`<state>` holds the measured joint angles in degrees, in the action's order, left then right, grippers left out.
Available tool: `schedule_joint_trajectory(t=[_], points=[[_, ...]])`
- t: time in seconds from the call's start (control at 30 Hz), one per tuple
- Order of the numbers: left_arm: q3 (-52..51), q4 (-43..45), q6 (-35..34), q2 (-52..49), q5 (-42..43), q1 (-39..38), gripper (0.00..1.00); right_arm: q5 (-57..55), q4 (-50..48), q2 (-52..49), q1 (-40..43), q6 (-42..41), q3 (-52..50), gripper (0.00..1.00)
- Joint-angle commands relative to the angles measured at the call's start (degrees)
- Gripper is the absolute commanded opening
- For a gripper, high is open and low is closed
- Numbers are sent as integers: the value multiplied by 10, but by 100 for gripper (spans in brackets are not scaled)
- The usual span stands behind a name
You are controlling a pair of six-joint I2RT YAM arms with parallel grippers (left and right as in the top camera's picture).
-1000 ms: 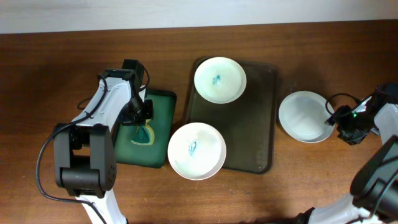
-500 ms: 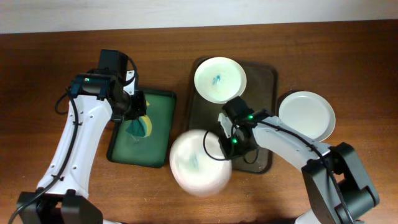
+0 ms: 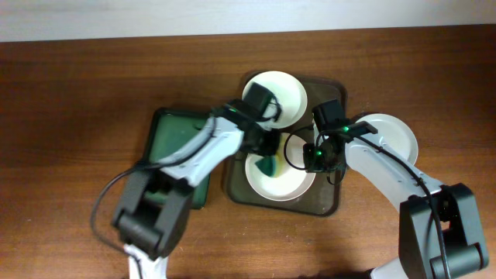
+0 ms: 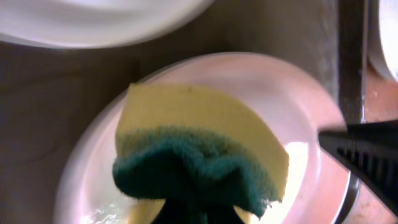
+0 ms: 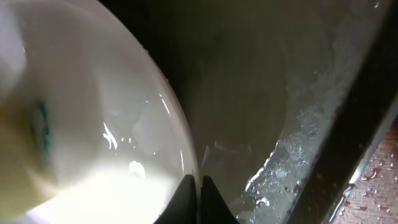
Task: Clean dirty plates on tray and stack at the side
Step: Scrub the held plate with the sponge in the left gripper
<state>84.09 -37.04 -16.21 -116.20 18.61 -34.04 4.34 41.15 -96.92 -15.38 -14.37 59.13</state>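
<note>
The lower plate (image 3: 288, 181) lies in the middle of the dark tray (image 3: 329, 198), below centre in the overhead view, and both arms meet over it. The right gripper (image 5: 194, 190) is closed on the plate's right rim, pinning it from the side, so the plate spreads away to the left of those fingers. The left gripper (image 3: 265, 149) comes in from the left and pinches a sponge (image 4: 199, 143), yellow with a green scouring face, held above the plate's left-centre. The scrubbing stroke, I judge, has to run across the plate towards or away from the pinned rim, and the left arm is the one placed to make it.

The upper plate (image 3: 280, 93) sits at the tray's top edge, partly hidden by the left arm. A third plate (image 3: 391, 143), plain white, rests on the worktop just right of the tray. A smaller green tray (image 3: 167, 143) lies to the left.
</note>
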Motion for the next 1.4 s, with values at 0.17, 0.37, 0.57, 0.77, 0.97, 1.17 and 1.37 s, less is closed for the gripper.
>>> schedule_joint_trajectory(t=[0.17, 0.37, 0.57, 0.77, 0.97, 1.17, 1.37], points=[[70, -121, -72, -119, -134, -29, 0, -3, 4, -6, -3, 3, 8, 4], [132, -236, -69, -121, -294, -8, 0, -14, 15, -6, -3, -26, 8, 4], [132, -73, -30, -145, 228, -46, 0, -14, 15, -6, -3, -26, 8, 4], [172, -259, -31, -143, -154, 7, 0, -14, 15, -6, -3, -36, 8, 4], [229, -333, -30, -143, -285, 5, 0, 105, -14, -10, -4, 99, 1, 25], [229, -330, -30, -143, -268, 0, 0, 59, -107, -56, -3, 80, -9, 30], [213, -214, -30, -143, -32, -2, 5, 74, -92, -96, -3, 14, -9, 5]])
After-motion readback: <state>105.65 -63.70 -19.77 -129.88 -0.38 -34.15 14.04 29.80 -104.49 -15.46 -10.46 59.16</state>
